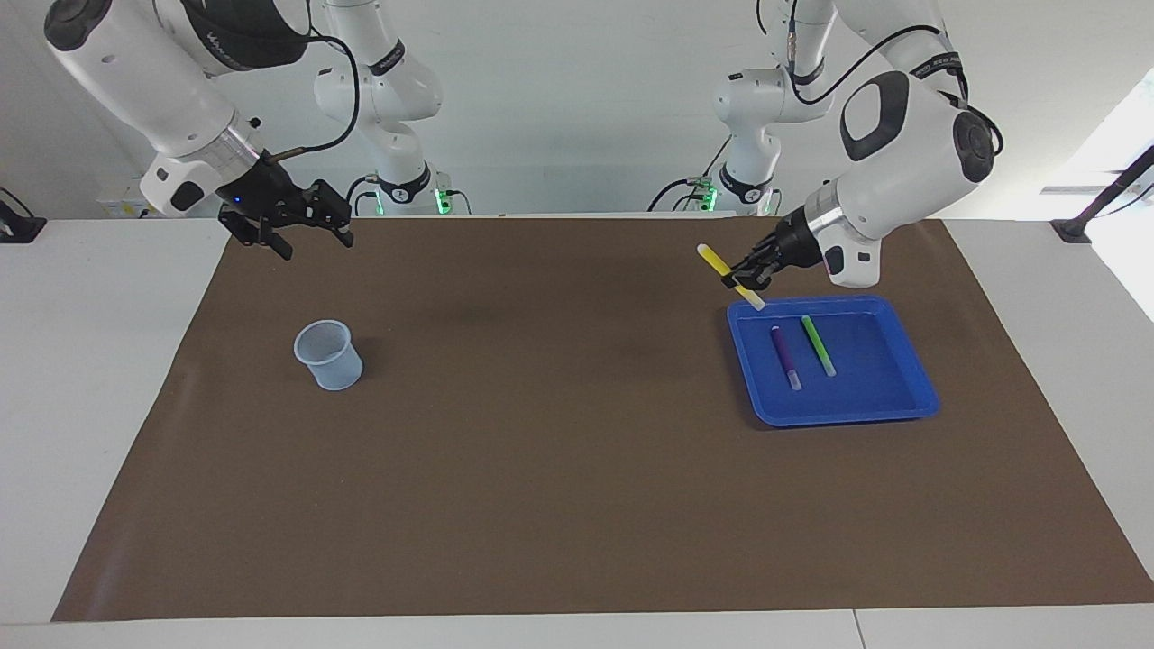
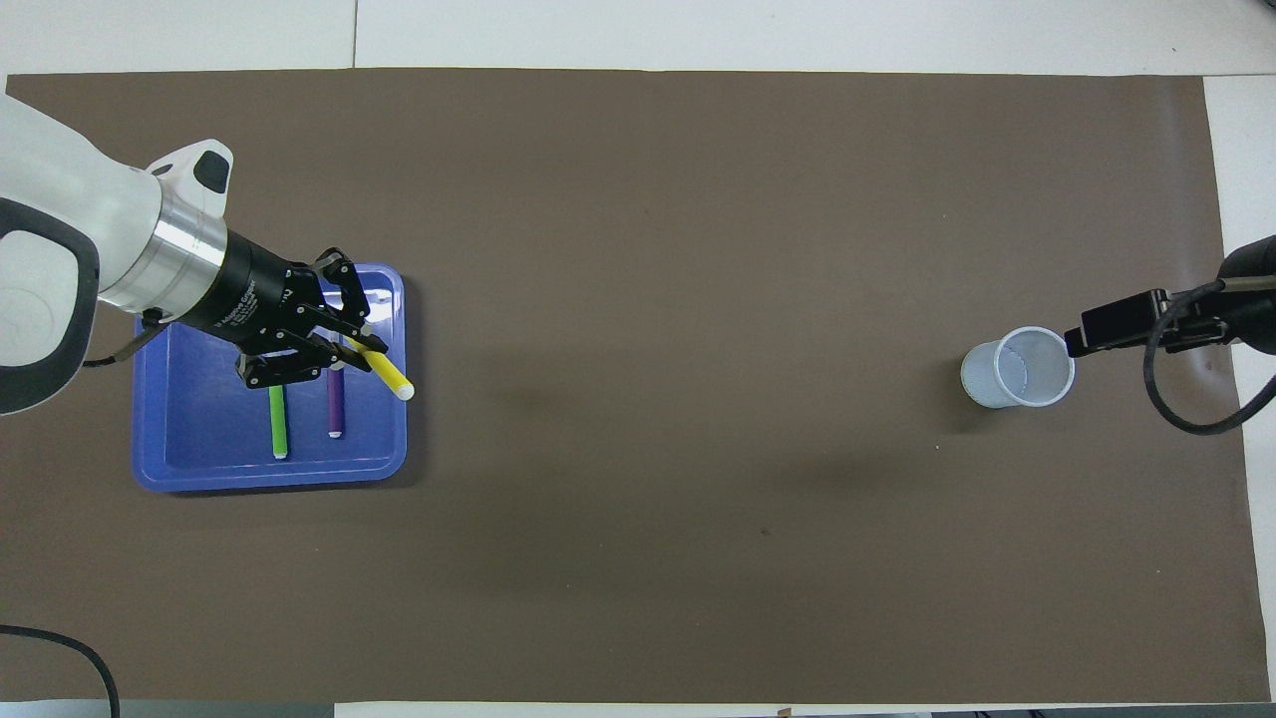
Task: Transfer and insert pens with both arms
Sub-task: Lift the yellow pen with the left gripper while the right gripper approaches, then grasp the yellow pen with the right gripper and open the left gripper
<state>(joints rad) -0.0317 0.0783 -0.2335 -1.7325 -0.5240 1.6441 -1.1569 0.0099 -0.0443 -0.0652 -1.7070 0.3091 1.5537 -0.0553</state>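
Pens: facing view, left gripper (image 1: 750, 275) clamps yellow pen (image 1: 717, 262) tilted over blue tray (image 1: 911, 397) rim; purple pen (image 1: 784, 357) beside green pen (image 1: 819, 345) inside | right gripper (image 1: 302, 230) raised, fingers parted, empty | overhead view: clear cup (image 2: 1019, 367) toward right arm's end, brown mat (image 2: 698, 499) beneath.

two big jointed robot arms, glossy white shells with rounded segments — the left arm (image 1: 911, 135) carries an oval black inlay on its forearm and a round black cap at the joint, the right arm (image 1: 144, 81) a black cap at its upper end and a dark band with pale lettering. each wrist ends in a ribbed silver ring, then a black body. the left gripper (image 1: 753, 273) and right gripper (image 1: 302, 236) are black linkage fingers; small white print marks the left one. black cables loop along both arms — green lights glow at the bases.
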